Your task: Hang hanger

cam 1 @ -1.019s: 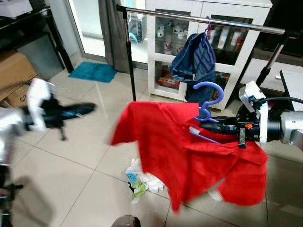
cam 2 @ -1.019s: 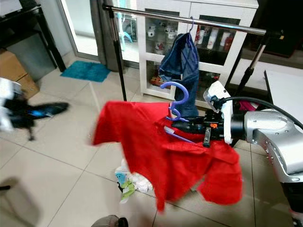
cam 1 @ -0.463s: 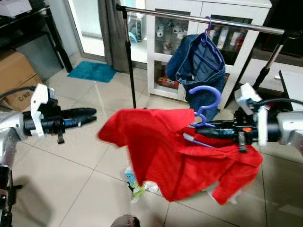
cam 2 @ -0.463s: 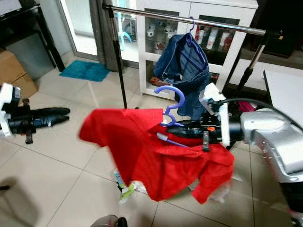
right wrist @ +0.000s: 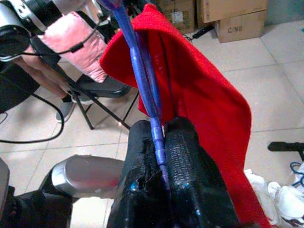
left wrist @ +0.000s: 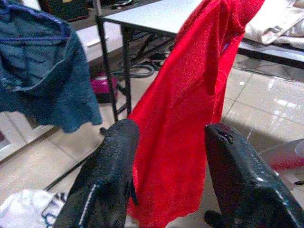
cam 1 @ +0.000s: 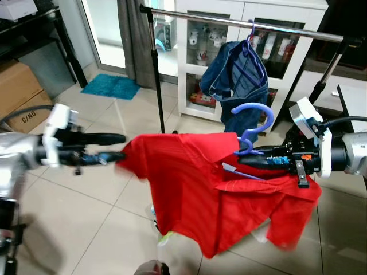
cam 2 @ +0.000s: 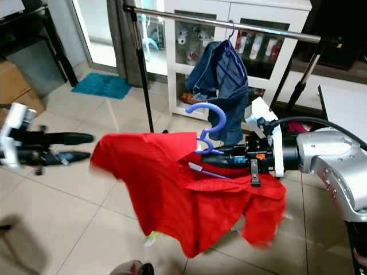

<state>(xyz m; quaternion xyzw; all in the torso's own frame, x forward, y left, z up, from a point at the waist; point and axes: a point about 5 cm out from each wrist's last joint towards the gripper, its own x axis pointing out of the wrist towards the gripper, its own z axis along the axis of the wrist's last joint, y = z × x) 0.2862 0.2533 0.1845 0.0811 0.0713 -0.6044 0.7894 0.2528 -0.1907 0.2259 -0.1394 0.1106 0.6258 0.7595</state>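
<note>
A red shirt (cam 1: 195,189) hangs on a purple hanger (cam 1: 252,117) in front of me. My right gripper (cam 1: 242,161) is shut on the hanger's bar (right wrist: 142,80), just below its hook. My left gripper (cam 1: 123,147) is open at the shirt's left edge. In the left wrist view the red cloth (left wrist: 190,95) hangs between the two fingers (left wrist: 111,161). Above and behind runs the metal clothes rail (cam 1: 200,17). A blue denim garment (cam 1: 239,74) on its own hanger hangs from it.
The rail's black upright (cam 1: 155,69) stands behind the shirt's left side. A white glass-front cabinet (cam 1: 189,74) is behind the rail. A teal mat (cam 1: 112,87) and cardboard boxes (cam 1: 17,91) lie to the left. A white table edge (cam 1: 354,97) is at the right.
My left gripper has moved right to the shirt's left edge. The shirt has swung and now hangs flatter. My right gripper has barely shifted with the hanger.
</note>
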